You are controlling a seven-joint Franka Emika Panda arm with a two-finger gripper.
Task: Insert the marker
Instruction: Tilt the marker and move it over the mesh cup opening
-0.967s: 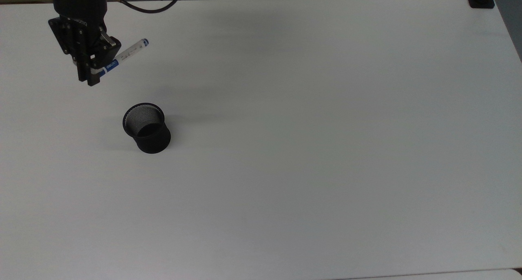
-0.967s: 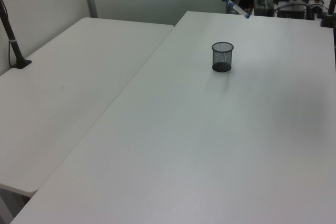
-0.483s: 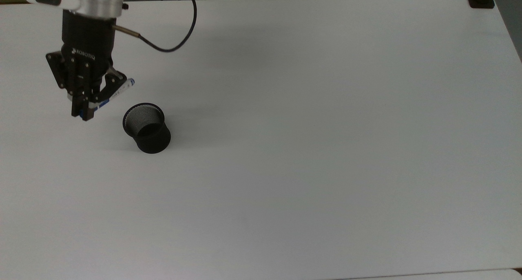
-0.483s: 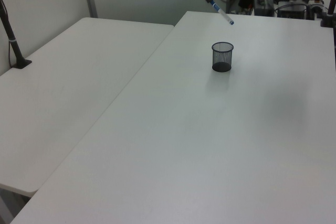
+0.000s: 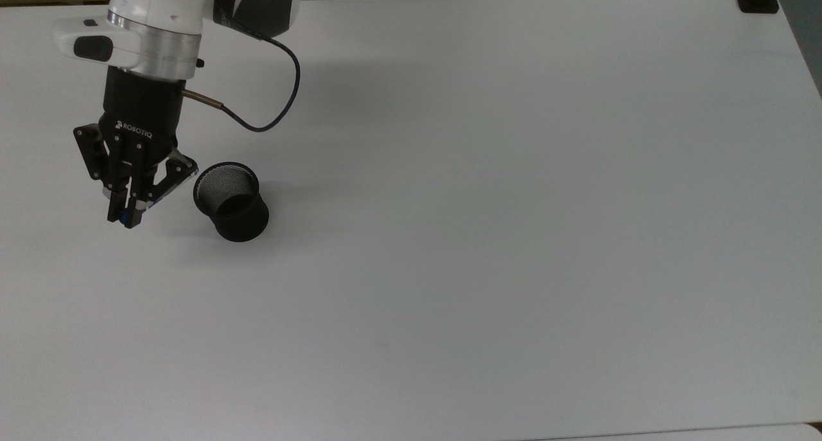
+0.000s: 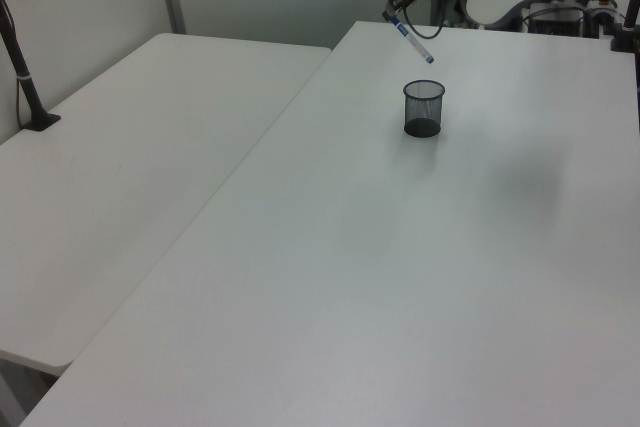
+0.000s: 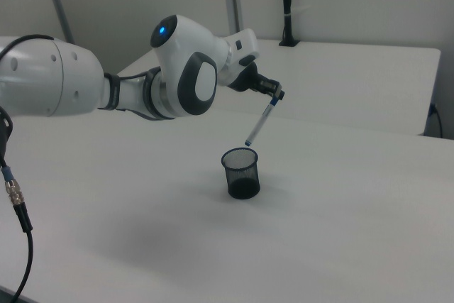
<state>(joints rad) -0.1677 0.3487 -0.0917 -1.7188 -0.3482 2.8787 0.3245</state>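
White tabletop is carrying a mesh cup; the pincer is pinching the light, stiff, slippery marker near its top end.

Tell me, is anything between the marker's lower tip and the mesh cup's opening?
No. In the right view the marker hangs tilted above the mesh cup, open air between them.

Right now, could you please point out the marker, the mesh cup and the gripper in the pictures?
marker (image 7: 259, 128), right view, on the middle of its white barrel.
mesh cup (image 5: 232, 201), top view, on its inner wall below the rim.
gripper (image 5: 126, 217), top view, midway between the tips of its jaws.
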